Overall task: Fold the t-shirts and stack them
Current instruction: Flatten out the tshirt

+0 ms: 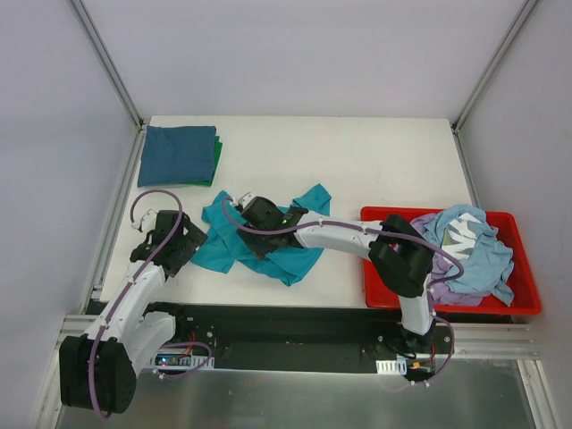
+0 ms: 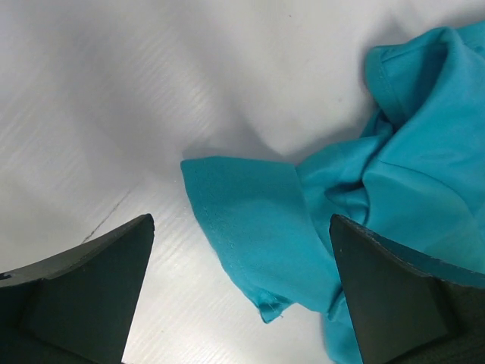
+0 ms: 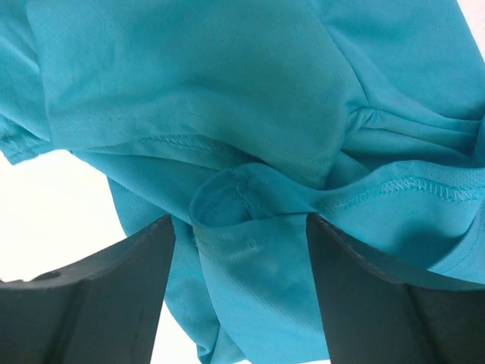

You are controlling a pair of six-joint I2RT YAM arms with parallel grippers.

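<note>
Two t-shirts, a dark blue shirt (image 1: 177,154) folded atop a green shirt (image 1: 216,159), lie stacked at the worktop's (image 1: 357,161) far left corner. A teal shirt (image 1: 295,261) lies crumpled at centre, unfolded. The right pincer (image 3: 241,220) stands partly open astride a ridge of it; the left pincer (image 2: 242,224), wide open, hovers at its left edge. Several more shirts (image 1: 483,259) sit heaped in the red bin (image 1: 465,308) — most of the task remains.

A teal t-shirt (image 1: 268,243) lies crumpled in the middle of the tabletop (image 1: 375,161). A folded dark blue t-shirt (image 1: 177,154) rests on a green one (image 1: 215,161) at the far left. A light blue shirt (image 1: 487,259), a lavender shirt (image 1: 444,290) and a striped shirt (image 1: 460,234) lie heaped at the right.
</note>
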